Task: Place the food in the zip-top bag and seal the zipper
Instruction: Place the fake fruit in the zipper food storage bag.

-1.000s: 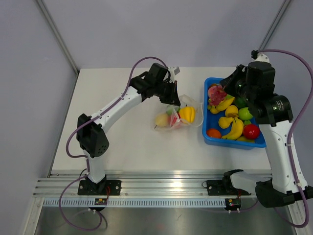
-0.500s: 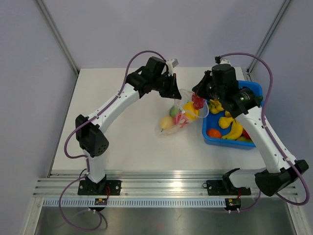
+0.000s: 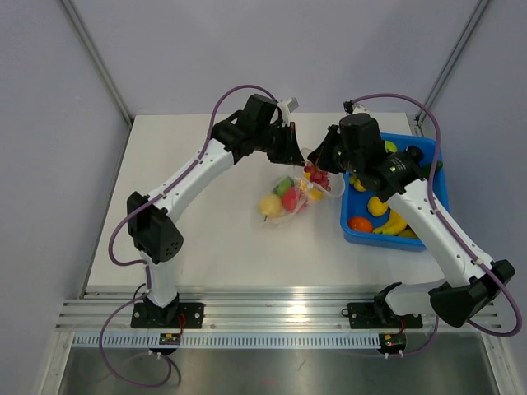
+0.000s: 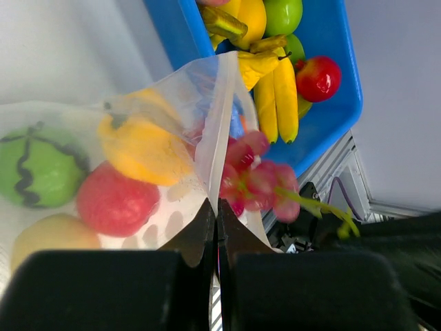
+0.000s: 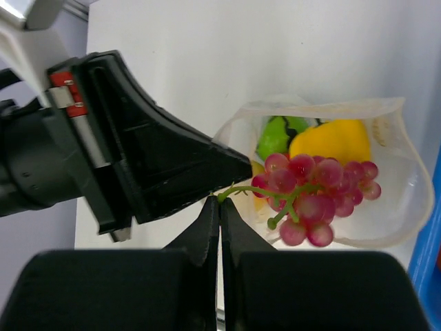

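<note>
The left gripper [image 4: 215,204] is clamped shut on the rim of the bag [image 4: 176,86]. It pinches the zipper [image 4: 216,117] between its fingers and holds that edge up off the table [image 3: 189,239], so the mouth gapes toward the right arm while the bag's lower part lies on the tabletop. The right gripper [image 5: 219,200] is closed too, its jaws nipping the thin green stem of the grapes [image 5: 310,196] – a red bunch that hangs right at the open mouth, just beside the raised rim. Whether any grape is already past the rim cannot be told from these views. The two grippers sit very near each other, almost tip to tip, above the bag. Four pieces show through the clear plastic: a green melon [image 4: 34,169] with dark stripes, a red fruit [image 4: 117,200] next to it, a yellow pepper [image 4: 141,145] nearest the mouth, and a pale fruit [image 4: 48,238] at the closed end. They are bunched together, touching. The blue bin [image 4: 337,62] stands on the table just beside the bag on the right arm's side (the right arm reaches across its near corner). It holds more food – bananas [image 4: 275,89], a red apple [image 4: 318,77], a green apple [image 4: 284,12] and an orange piece [image 3: 359,223] among them.
</note>
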### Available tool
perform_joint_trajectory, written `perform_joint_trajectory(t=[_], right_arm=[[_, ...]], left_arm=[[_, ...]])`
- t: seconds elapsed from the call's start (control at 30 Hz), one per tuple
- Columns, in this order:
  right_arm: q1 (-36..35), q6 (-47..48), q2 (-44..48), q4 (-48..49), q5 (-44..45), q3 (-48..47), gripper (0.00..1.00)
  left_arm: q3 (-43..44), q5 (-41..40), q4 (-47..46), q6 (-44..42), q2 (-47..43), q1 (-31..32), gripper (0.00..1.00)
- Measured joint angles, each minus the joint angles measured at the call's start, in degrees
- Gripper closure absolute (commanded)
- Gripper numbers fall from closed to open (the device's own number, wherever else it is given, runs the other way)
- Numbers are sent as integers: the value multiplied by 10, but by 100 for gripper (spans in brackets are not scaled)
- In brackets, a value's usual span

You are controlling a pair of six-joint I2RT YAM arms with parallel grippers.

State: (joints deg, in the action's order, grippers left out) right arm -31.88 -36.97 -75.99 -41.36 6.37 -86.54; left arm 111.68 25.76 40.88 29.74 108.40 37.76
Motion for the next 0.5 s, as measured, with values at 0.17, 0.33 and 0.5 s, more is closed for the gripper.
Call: perform_joint_trajectory(t=[0.17, 0.33, 0.5], right_arm=[[-9, 0, 2, 16, 1, -10, 100], [-10, -6, 12, 38, 7, 31, 100], [-10, -18, 11, 43, 17, 90, 100]], left_arm=[[0, 4, -2, 2, 3, 0, 100], [-2, 15, -9, 3, 3, -3, 100], [-28, 41, -38, 10, 3, -8, 100]])
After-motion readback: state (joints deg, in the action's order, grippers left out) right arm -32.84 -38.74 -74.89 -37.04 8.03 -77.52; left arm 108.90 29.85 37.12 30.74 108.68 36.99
